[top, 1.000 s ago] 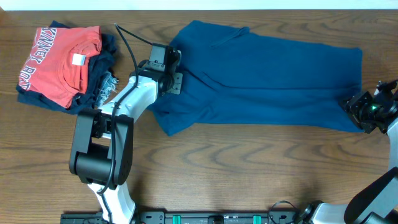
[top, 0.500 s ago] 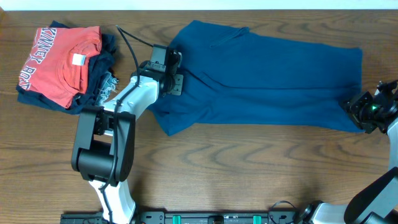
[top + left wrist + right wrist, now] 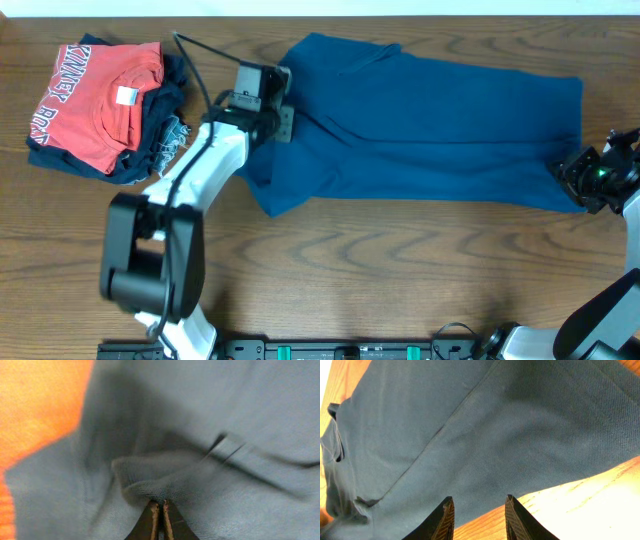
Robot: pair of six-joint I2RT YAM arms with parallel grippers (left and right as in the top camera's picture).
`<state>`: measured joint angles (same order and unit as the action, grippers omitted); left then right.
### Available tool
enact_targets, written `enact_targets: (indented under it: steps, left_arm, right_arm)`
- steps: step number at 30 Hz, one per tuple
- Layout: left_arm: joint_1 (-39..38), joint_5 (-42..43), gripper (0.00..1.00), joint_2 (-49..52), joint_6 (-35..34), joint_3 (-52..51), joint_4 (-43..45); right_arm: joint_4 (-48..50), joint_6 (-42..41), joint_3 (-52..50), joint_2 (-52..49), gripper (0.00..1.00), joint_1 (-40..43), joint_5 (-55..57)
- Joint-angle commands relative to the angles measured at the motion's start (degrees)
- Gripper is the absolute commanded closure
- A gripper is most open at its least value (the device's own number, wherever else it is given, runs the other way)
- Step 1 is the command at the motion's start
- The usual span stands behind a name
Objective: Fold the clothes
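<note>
The clothes (image 3: 430,120), one large plain deep-blue garment, lie spread across the middle and right of the table. At the garment's left edge my left gripper (image 3: 283,110) is shut, pinching a small raised fold of the blue fabric (image 3: 150,485) between its fingertips (image 3: 160,506). My right gripper (image 3: 572,180) hovers well above the garment's lower right corner. Its fingers (image 3: 479,502) stand open, with the hem of the clothes (image 3: 520,435) and bare wood between them, gripping nothing.
A folded red T-shirt (image 3: 95,100) with white lettering lies on a dark navy piece (image 3: 165,140) at the table's far left, close beside my left arm. Bare wooden table (image 3: 400,270) runs along the front.
My left gripper has shut on a fold of the blue fabric and lifted slightly. The right arm has stayed in place.
</note>
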<state>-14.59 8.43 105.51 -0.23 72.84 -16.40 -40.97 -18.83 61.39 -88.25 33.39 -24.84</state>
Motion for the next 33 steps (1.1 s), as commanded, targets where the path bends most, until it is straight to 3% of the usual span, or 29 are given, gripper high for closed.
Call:
enact_targets:
  steps: [1, 25, 33]
  left_arm:
    - [-0.3, 0.2, 0.94, -2.6, -0.9, 2.1, 0.3]
    - [-4.5, 0.3, 0.94, 0.9, -0.2, 2.1, 9.0]
    - [-5.2, 4.3, 0.94, 1.9, -0.3, 2.1, 13.0]
  right_arm:
    - [0.3, 0.4, 0.4, 0.1, 0.68, -0.4, 0.0]
    - [0.4, 0.0, 0.4, 0.1, 0.68, -0.4, 0.9]
    - [0.6, 0.0, 0.4, 0.1, 0.68, -0.4, 1.1]
